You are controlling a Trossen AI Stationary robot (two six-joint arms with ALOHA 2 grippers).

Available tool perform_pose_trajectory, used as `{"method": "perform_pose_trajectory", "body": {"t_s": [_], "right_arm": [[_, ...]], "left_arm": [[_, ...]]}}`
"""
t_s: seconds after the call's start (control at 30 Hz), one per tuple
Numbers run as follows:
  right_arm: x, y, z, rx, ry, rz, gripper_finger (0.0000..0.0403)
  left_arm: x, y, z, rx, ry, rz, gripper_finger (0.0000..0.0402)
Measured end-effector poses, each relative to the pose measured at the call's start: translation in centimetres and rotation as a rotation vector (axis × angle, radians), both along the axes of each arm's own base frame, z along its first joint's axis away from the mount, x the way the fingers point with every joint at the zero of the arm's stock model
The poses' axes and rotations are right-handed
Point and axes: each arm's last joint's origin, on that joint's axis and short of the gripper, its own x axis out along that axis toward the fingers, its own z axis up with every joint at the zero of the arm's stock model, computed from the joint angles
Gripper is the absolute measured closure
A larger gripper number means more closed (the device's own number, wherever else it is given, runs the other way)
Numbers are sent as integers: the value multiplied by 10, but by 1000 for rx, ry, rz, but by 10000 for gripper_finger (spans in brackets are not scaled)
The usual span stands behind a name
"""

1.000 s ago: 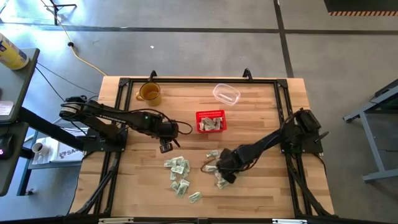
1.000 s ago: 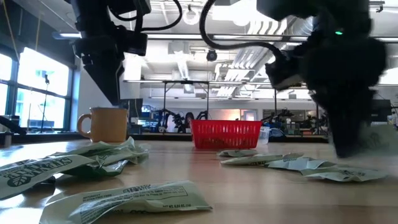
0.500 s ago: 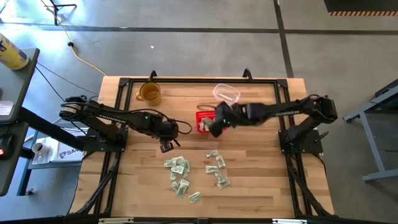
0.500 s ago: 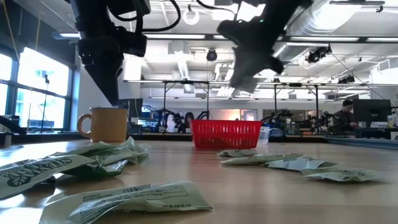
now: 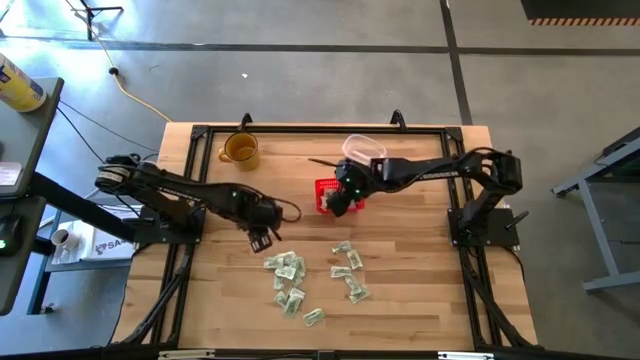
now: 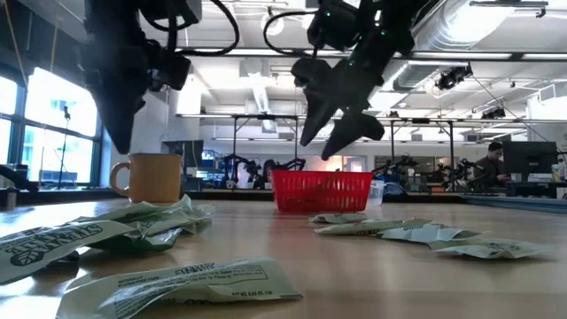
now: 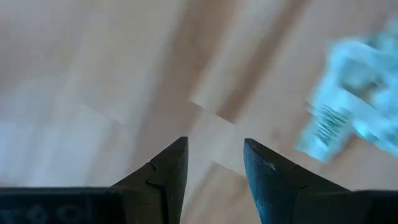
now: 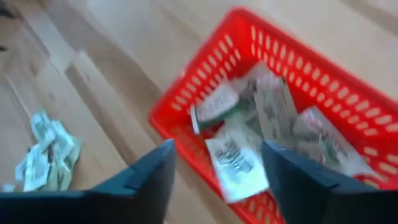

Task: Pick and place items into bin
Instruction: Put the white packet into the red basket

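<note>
The red basket stands mid-table with several pale green-and-white packets inside. My right gripper hangs just above it, open, fingers spread. One loose packet shows below the gap between the fingers, at the basket's wall, touching neither finger. Two scatters of packets lie flat on the wood nearer the front edge, a left one and a right one. My left gripper hovers open over bare wood just short of the left scatter, with a packet ahead of it.
An amber mug stands at the far left and a clear plastic container just beyond the basket. Black frame rails run round the tabletop. Bare wood lies between the basket and the packets.
My right gripper, shut on a packet, has risen from the right scatter and swung toward the far edge to above the basket, where it has opened and let the packet go. My left gripper has shifted a little toward the near edge, toward the left scatter.
</note>
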Motion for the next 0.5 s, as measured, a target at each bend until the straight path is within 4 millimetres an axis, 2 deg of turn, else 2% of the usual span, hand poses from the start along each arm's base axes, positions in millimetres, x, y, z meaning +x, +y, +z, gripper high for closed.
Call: {"method": "perform_pose_trajectory", "body": {"t_s": [0.07,0.13,0.23,0.37,0.43,0.5], "right_arm": [[-1,3,-1,-6,13,81,134],[0,14,1,-48,11,192,116],[0,34,8,-111,-5,289,108],[-4,50,18,-190,-20,313,107],[-7,56,21,-197,-9,322,107],[-11,60,22,-198,15,330,107]], "left_arm": [[1,-13,-3,-24,-33,-98,215],[-2,-28,-15,-18,-68,-229,221],[-11,-39,-41,-23,-132,-336,233],[-26,-47,-75,-150,-164,-457,253],[-29,-55,-76,-226,-187,-490,263],[-33,-64,-74,-214,-194,-523,271]]}}
